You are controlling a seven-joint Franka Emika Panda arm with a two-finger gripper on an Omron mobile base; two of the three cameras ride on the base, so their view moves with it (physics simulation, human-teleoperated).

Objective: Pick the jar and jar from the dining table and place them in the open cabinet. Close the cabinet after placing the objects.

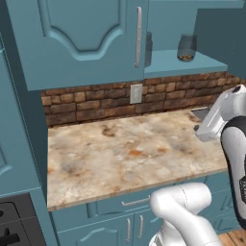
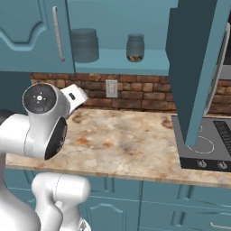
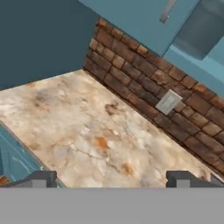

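Glass jars both sit on the cabinet shelf (image 2: 149, 63), smoky wide jar (image 2: 84, 45) beside small clear jar (image 2: 135, 47); my gripper (image 3: 113, 178) hangs empty, jaws wide, above the stone counter (image 2: 126, 140); door (image 2: 194, 67) unclosed.

Teal cabinet (image 2: 27, 40), smoky grey jar (image 2: 85, 45), beige-brown marbled counter (image 2: 131, 144), red-brown brick wall (image 2: 140, 92)

A red-brown brick wall (image 1: 96, 103) runs behind the stone top, with a white wall outlet (image 1: 136, 93) set in it toward 12 o'clock. At 3 o'clock in the right base view sits a black cooktop (image 2: 205, 149) (two knobs on its front edge). Teal drawer fronts (image 1: 125, 204) with short silver handles line up at 6 o'clock.
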